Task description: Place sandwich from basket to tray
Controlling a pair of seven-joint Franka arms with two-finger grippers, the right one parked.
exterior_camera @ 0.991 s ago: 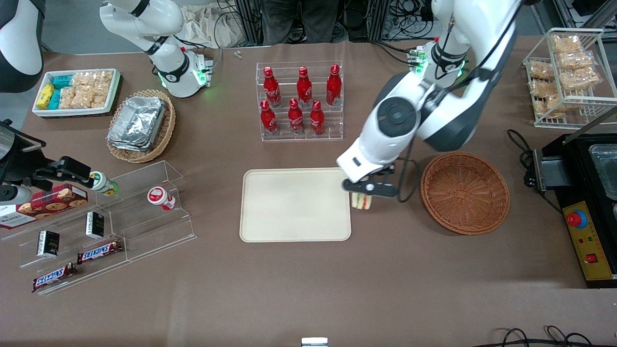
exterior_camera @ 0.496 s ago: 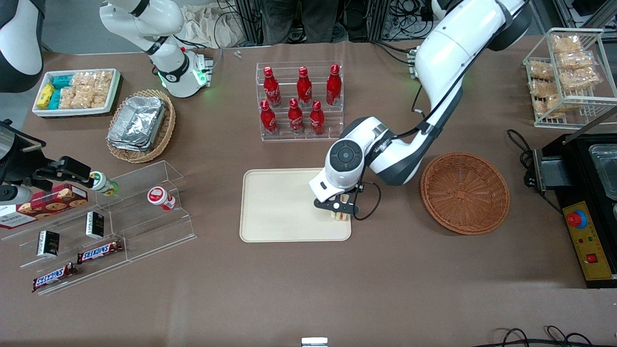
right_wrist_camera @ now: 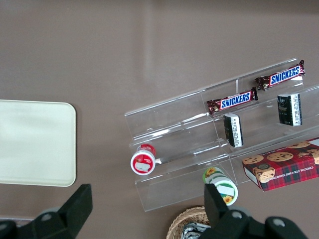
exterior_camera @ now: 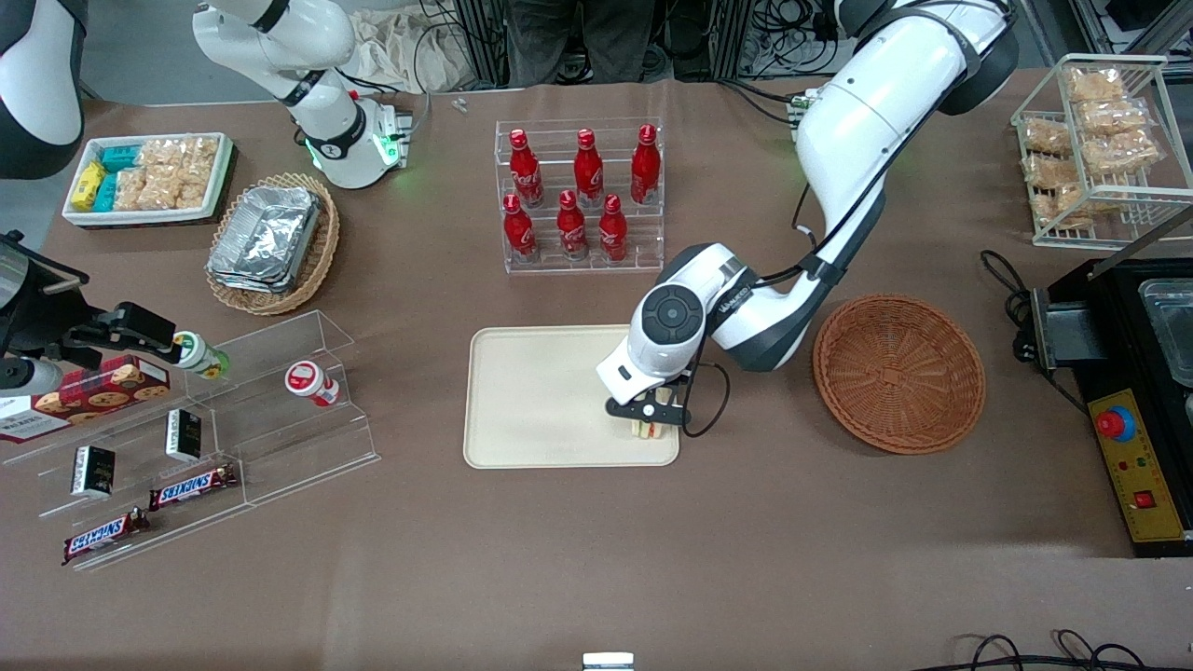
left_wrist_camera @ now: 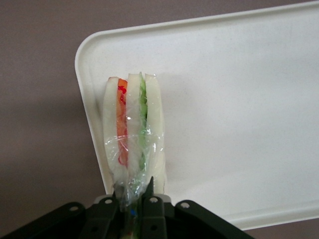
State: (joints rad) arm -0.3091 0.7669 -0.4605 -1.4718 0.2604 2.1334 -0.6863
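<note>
My left gripper [exterior_camera: 650, 413] is shut on the sandwich [exterior_camera: 652, 429], a plastic-wrapped wedge of white bread with red, orange and green filling. It holds the sandwich over the corner of the cream tray [exterior_camera: 541, 401] that lies nearest the front camera and the basket. In the left wrist view the gripper [left_wrist_camera: 133, 196] pinches the sandwich [left_wrist_camera: 133, 130] by its wrapped edge, low over the tray [left_wrist_camera: 239, 109]. The round reddish-brown wicker basket [exterior_camera: 898, 373] stands empty beside the tray, toward the working arm's end of the table.
A clear rack of red bottles [exterior_camera: 580, 196] stands farther from the front camera than the tray. Clear shelves with snack bars [exterior_camera: 191, 438] and a tan oval basket with foil containers [exterior_camera: 272, 242] lie toward the parked arm's end. A wire rack of snacks [exterior_camera: 1100, 140] and a black appliance [exterior_camera: 1137, 373] lie toward the working arm's end.
My left gripper has carried the sandwich from beside the tray's edge to over the tray's corner, and has come a little nearer the front camera and lower.
</note>
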